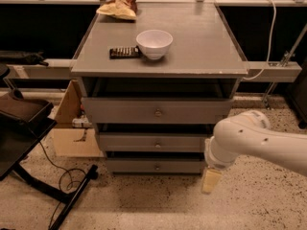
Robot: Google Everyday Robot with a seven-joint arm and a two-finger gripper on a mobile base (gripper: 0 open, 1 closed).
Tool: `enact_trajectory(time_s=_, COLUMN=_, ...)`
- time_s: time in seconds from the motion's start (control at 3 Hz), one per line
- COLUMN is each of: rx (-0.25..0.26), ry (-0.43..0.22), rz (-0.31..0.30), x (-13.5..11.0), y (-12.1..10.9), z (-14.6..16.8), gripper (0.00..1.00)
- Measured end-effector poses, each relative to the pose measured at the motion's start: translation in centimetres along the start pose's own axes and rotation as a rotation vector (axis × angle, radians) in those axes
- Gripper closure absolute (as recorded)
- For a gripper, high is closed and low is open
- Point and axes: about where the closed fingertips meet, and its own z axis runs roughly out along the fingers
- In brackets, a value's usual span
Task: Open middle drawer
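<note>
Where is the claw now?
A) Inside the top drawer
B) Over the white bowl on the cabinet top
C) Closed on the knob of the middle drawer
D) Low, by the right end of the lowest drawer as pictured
D: the claw hangs near the floor by the right end of the lowest drawer, well away from the middle drawer and its knob.

Dim warm overhead light; pincer bright, lower right.
</note>
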Motion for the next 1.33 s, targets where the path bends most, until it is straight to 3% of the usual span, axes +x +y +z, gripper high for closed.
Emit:
enact_trajectory(time_s=0.33, rx=0.068, ry=0.050, rz=-0.050, x=-0.4, y=-2.5, z=4.1, gripper=0.00)
enact_trajectory(time_s=0.67, rx=0.137, ry=0.098, rz=-0.143, x=-1.0, y=-6.0, z=6.7, gripper=0.00)
enact_trajectory(time_s=1.0, rx=0.155, ry=0.141, rz=-0.214, x=-2.0, y=-8.6, z=9.5, gripper=0.00)
enact_trajectory(time_s=1.33, rx=0.137, ry=0.169, rz=-0.250, x=-2.6, y=-10.5, z=12.2, gripper=0.00)
